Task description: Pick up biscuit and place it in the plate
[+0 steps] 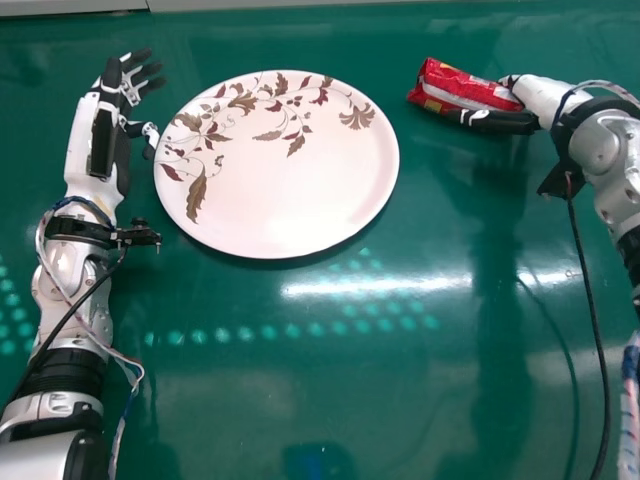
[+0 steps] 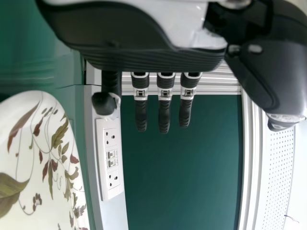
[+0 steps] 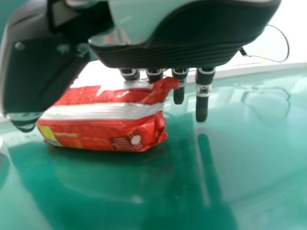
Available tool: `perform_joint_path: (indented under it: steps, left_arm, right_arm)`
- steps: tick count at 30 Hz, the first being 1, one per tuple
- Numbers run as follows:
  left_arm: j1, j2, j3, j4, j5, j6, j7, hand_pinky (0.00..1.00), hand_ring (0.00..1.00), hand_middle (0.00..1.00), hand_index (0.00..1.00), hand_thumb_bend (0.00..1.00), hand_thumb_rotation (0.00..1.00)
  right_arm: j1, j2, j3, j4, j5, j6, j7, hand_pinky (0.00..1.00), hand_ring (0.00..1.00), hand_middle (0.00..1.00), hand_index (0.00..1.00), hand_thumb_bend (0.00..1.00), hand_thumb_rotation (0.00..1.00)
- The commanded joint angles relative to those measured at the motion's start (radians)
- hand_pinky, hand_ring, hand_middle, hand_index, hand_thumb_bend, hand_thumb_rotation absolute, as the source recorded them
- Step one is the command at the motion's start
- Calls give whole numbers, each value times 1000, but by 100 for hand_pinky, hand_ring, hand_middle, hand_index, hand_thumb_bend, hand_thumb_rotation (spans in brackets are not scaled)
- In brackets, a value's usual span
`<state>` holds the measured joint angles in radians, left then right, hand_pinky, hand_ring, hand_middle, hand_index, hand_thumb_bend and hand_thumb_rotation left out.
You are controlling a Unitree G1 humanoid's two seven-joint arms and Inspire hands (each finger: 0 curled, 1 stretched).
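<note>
The biscuit packet [image 1: 462, 92], red with a silvery band, is at the head view's upper right. My right hand [image 1: 540, 97] is at its right end, with a dark digit along the near side. In the right wrist view, the packet [image 3: 110, 120] lies between the thumb and fingers of my right hand [image 3: 202, 108]; two fingers hang straight and others are partly hidden behind it. Whether it touches the table is unclear. The plate [image 1: 290, 190], pale with a leaf pattern, is left of the packet. My left hand [image 1: 130, 85] is open and empty beside the plate's left rim.
The green table [image 1: 400, 400] extends around the plate and toward the near edge. Cables hang from both arms. In the left wrist view, a white socket panel [image 2: 110, 158] is beyond the table, beside a dark green panel [image 2: 182, 182] with a pale frame.
</note>
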<state>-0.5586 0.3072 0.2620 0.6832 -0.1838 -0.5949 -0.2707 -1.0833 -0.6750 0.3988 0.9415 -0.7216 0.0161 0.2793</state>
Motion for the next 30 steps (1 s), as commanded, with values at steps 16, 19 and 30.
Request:
perform_joint_path:
  steps: [16,19,30]
  left_arm:
    - [65,6,13,-87,-43,21,-14,0,86,85,87,88,75]
    - [71,1,14,-98,-47,27,-15,0,85,85,87,88,74]
    - [89,-7,10,-137,-40,49,13,0,86,86,85,94,74]
  right_arm:
    - [-72,48,282,182,-246,-29,-66,53,75,88,93,100,32]
    - [-68,42,340,199,-307,-61,-170,31,42,58,67,77,4]
    - [-64,13,397,238,-370,-154,-440,2,7,13,47,51,11]
